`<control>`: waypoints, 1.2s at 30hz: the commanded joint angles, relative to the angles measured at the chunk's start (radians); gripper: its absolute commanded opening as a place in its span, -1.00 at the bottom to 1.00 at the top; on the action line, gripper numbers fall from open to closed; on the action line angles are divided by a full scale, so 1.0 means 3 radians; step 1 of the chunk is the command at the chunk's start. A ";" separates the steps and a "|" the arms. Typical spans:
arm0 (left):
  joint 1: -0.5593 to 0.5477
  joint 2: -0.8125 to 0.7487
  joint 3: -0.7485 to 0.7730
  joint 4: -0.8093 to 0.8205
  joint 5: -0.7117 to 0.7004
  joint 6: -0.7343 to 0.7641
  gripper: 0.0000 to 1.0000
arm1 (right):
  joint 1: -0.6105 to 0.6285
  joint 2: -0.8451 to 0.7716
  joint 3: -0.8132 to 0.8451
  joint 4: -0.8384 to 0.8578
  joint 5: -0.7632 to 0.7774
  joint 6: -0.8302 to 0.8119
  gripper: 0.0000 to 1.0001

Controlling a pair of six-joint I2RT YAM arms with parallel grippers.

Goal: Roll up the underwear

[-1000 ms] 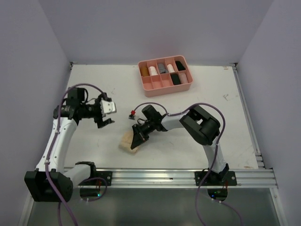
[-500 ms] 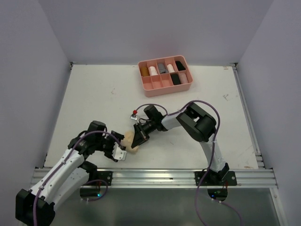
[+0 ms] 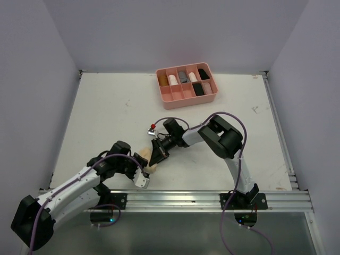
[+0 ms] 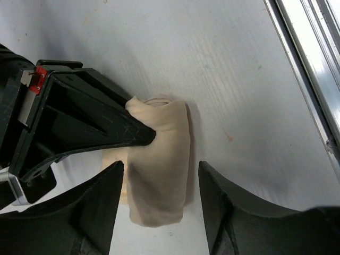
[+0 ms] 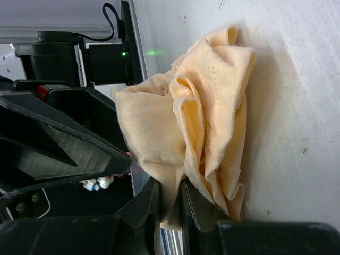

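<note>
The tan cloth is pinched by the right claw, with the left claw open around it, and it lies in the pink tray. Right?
No: the tan cloth lies on the table near the front edge, far from the pink tray, as the top view shows. The right gripper does pinch it, the left gripper open around it.

Robotics lab test cell. Bare white table [image 3: 106, 106] boxed in by plain pale walls [image 3: 175, 32]. Left arm [image 3: 69, 186] and right arm [image 3: 226, 139], white-and-black robot arms, bolted to aluminium rail [image 3: 186, 199] at near edge. Green status light [image 3: 110, 219] below rail. Pink divided tray [image 3: 188, 101] at far side.
</note>
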 commanded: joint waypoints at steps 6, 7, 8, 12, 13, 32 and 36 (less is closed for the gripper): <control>-0.0258 0.0436 -0.0061 0.0368 -0.0347 -0.0061 -0.18 | -0.0048 0.0243 -0.0052 -0.0362 0.0774 -0.0289 -1.00; -0.0258 0.0472 -0.0041 0.0322 -0.0362 -0.0051 -0.21 | -0.0053 0.0238 -0.0057 -0.0362 0.0774 -0.0290 -1.00; -0.0263 0.0508 -0.0041 0.0312 -0.0403 -0.0051 -0.22 | -0.0058 0.0228 -0.0057 -0.0372 0.0774 -0.0305 -1.00; -0.0263 0.0834 0.0036 0.0103 -0.0515 -0.0015 -0.48 | -0.0069 0.0162 0.0055 -0.0673 0.0805 -0.0513 -0.71; -0.0263 0.0906 0.0127 -0.0050 -0.0526 -0.0025 -0.61 | -0.0074 0.0146 0.0091 -0.0755 0.0815 -0.0570 -0.46; -0.0070 0.2234 0.1027 -0.1212 0.0021 -0.0168 -1.00 | -0.0933 -0.1397 0.0582 -0.2252 0.1827 -0.1265 0.44; 0.0176 0.2859 0.1695 -0.1681 0.0180 -0.0102 -1.00 | -0.0933 -0.2045 0.0562 -0.2560 0.2165 -0.1588 0.44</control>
